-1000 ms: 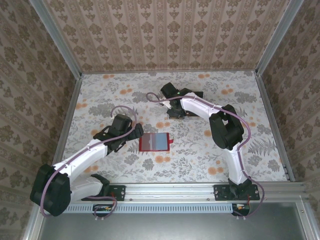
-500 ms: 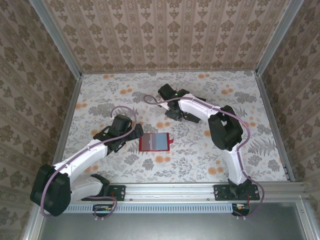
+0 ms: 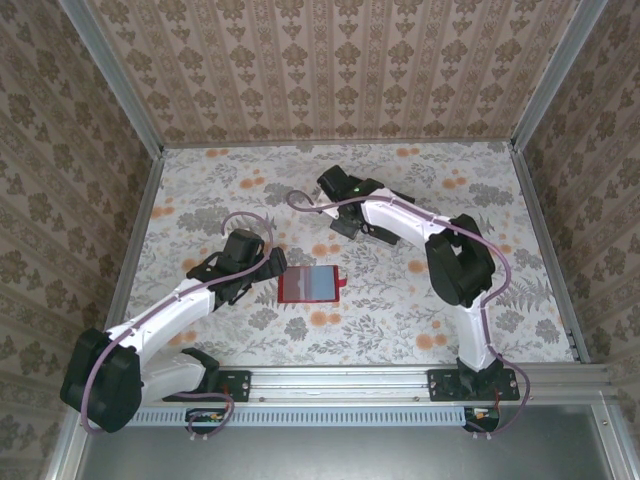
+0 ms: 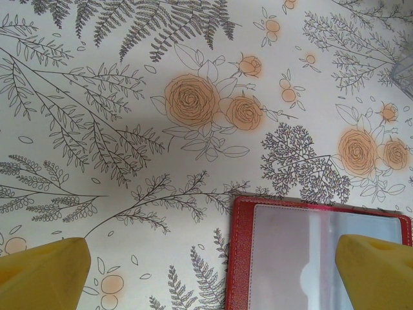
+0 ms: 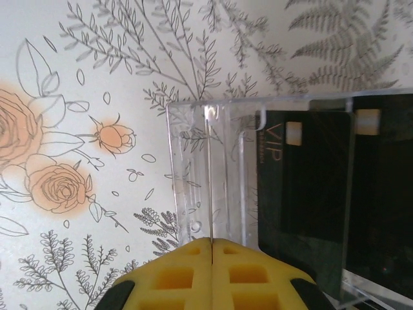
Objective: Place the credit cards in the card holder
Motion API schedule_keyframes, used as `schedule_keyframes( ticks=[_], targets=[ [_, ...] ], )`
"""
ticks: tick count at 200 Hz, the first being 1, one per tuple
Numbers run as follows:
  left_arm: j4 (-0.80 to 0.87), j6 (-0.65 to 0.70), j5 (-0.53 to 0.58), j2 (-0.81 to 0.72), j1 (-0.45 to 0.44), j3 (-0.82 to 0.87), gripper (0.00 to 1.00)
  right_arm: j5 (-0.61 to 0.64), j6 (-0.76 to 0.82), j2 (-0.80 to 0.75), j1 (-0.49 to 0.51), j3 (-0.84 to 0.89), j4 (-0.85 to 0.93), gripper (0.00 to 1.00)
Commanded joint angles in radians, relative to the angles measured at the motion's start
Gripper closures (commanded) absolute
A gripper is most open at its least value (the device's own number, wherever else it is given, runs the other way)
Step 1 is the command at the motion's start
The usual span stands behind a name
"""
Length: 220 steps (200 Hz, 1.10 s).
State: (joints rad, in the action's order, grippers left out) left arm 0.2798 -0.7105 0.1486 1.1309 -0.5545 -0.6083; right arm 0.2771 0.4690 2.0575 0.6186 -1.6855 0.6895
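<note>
Right wrist: credit cards just right of closed right pincer.

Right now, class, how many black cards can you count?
2: a card marked VIP by the clear plastic sheet, and a second card beside it, at the right wrist view's right edge. Others may be hidden.

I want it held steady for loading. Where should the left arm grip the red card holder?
Probably the red border at its corner, from above: the card holder lies open and flat, so only that thin edge offers purchase, and it sits below the open left fingers.
</note>
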Motion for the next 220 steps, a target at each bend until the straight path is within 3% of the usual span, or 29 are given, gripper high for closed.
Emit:
schedule_keyframes(
  ticks=[1,46,103,126,161,220],
  targets=[
    [-0.005,0.007,-0.012,0.001,0.008,0.003,0.00,-0.035,0.001,-0.065,0.009,0.009,-0.009,1.00],
    [-0.007,0.004,-0.023,0.005,0.008,0.002,0.00,-0.133,-0.096,-0.152,0.022,-0.005,0.011,1.00],
    [0.047,0.027,-0.027,0.040,-0.026,-0.011,0.00,-0.333,-0.511,-0.299,0.070,0.071,-0.011,1.00],
    [0.074,0.032,0.025,0.040,-0.078,-0.001,0.00,-0.448,-0.742,-0.384,0.070,0.229,-0.147,1.00],
    [0.116,0.029,0.107,0.060,-0.144,-0.007,0.00,-0.587,-1.071,-0.468,0.069,0.534,-0.512,1.00],
    [0.172,0.036,0.224,0.117,-0.213,-0.028,0.00,-0.600,-1.378,-0.511,0.072,0.916,-1.074,1.00]
  ],
)
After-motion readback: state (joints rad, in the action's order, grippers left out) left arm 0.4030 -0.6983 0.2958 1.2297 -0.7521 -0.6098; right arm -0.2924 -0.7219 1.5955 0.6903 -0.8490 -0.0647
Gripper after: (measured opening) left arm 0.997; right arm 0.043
